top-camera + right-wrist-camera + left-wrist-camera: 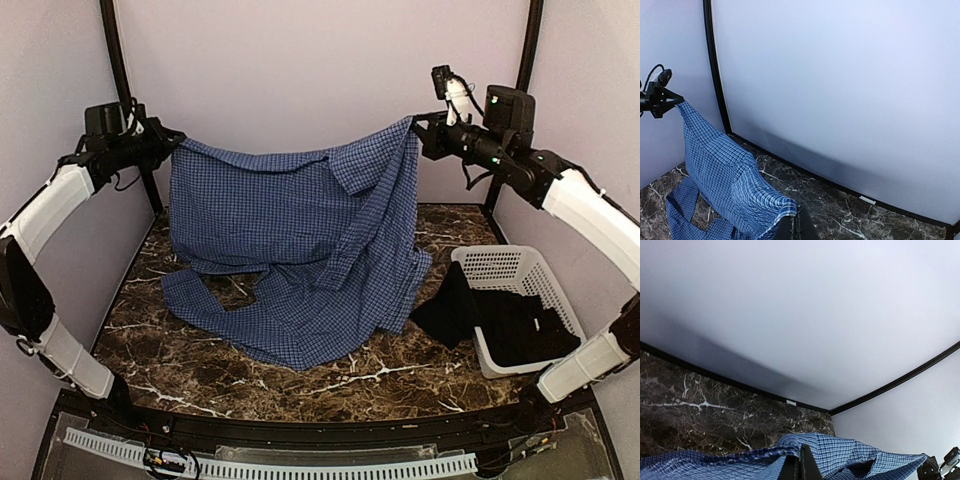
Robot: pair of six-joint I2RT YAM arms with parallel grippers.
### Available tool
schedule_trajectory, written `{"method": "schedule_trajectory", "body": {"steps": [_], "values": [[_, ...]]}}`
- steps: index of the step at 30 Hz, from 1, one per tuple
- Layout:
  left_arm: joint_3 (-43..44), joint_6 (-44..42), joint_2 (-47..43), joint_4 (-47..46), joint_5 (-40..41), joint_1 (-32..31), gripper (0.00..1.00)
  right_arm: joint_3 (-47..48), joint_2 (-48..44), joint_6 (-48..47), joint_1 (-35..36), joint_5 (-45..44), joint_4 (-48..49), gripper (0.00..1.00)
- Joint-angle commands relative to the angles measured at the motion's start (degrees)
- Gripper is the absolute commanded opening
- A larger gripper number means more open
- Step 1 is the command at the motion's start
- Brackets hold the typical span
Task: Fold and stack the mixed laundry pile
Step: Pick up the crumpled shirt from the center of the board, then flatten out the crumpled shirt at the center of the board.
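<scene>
A blue-and-white checked shirt [290, 225] hangs spread between my two grippers above the back of the marble table, its lower part and a sleeve draped onto the tabletop. My left gripper [172, 140] is shut on the shirt's upper left corner. In the left wrist view the fingers [801, 452] pinch the checked cloth [860, 455]. My right gripper [418, 128] is shut on the upper right corner, and the right wrist view shows the cloth [725, 175] bunched at its closed fingers [797, 212]. The black garment [500, 320] lies in the basket, one part spilling over its left rim.
A white perforated basket [520, 262] stands upright at the right of the table [180, 340], holding the black garment. Pale walls and black frame posts [120, 60] enclose the back and sides. The shirt's hem reaches the table's middle.
</scene>
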State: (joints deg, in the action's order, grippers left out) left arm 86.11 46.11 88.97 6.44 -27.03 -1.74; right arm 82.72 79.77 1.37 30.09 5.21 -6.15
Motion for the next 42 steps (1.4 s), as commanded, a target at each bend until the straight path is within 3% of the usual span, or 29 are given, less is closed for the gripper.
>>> {"method": "schedule_trajectory", "body": {"steps": [1, 9, 19, 28, 37, 42], "values": [[4.96, -3.62, -5.82, 8.45, 1.38, 0.48, 0.00, 7.53, -2.08, -0.94, -0.38, 0.08, -0.13, 0.00], [15.90, -5.21, -15.12, 14.87, -1.74, 0.42, 0.00, 14.42, -7.32, 0.98, 1.06, 6.47, -3.46, 0.00], [21.71, -6.87, -26.35, 22.15, -5.42, 0.42, 0.00, 19.91, -17.61, -3.22, 12.84, 4.98, -10.92, 0.00], [30.06, -4.58, -29.04, 25.89, -7.47, 0.42, 0.00, 25.00, -21.72, 1.98, 13.77, 11.82, -14.24, 0.00], [16.49, -3.92, -26.74, 22.75, -1.12, 0.42, 0.00, 19.51, -15.83, -4.35, 12.30, -8.26, -12.97, 0.00], [4.61, -4.22, -20.23, 14.91, 2.36, 1.19, 0.00, 11.24, -8.43, 3.42, -0.69, 0.01, -6.84, 0.00]]}}
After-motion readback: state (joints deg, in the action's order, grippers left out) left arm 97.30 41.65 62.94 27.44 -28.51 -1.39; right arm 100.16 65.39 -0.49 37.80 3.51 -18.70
